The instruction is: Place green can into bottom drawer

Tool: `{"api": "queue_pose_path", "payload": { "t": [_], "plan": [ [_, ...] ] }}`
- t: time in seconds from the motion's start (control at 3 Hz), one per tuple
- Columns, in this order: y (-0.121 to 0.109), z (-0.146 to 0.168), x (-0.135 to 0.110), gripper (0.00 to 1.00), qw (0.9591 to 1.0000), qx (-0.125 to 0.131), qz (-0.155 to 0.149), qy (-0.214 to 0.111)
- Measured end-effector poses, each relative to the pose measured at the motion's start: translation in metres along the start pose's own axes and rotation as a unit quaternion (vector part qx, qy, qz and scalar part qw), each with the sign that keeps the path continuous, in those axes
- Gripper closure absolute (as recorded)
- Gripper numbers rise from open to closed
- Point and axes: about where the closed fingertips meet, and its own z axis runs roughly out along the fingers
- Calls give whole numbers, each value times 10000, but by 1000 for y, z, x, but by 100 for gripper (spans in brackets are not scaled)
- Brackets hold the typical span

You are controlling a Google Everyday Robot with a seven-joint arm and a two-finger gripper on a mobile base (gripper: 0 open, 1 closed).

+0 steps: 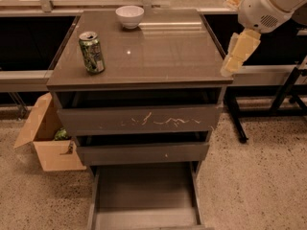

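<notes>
**Can on desk, drawer open, gripper off to the right**

The desk [158,56] fills the mid-frame, w/ three drawers below its front edge. The bottom drawer [144,190] is pulled out towards the camera, its flat floor bare, so it looks ready to receive. The scratched top drawer [144,120] and the middle drawer [144,153] sit slightly out above it. A cardboard box [48,147] is on the floor by the desk's left side.

The robot arm [268,4] comes in over the back-right corner. The gripper [230,67] hangs at the right edge, approx. mid-way along it, pointing down. It carries nothing, and it's spread fully open.

A white bowl [129,16] sits near the back edge. The green can [91,51] stands upright near the left edge, well apart from the gripper.

Handling, my read: thin aluminium, light, smooth, prob. slippery, and it dents if squeezed hard. Best to take it round the mid-body from the side w/ moderate force and keep it upright. Tipping is a risk on contact.
</notes>
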Motion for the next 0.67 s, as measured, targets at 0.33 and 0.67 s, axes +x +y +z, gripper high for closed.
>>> {"api": "queue_pose_path", "payload": {
  "t": [0.33,0.67],
  "plan": [
    [-9,21,-14,0,9997,88,67,-237],
    [-32,64,-53,0,9959,329,273,-795]
  ]
}}
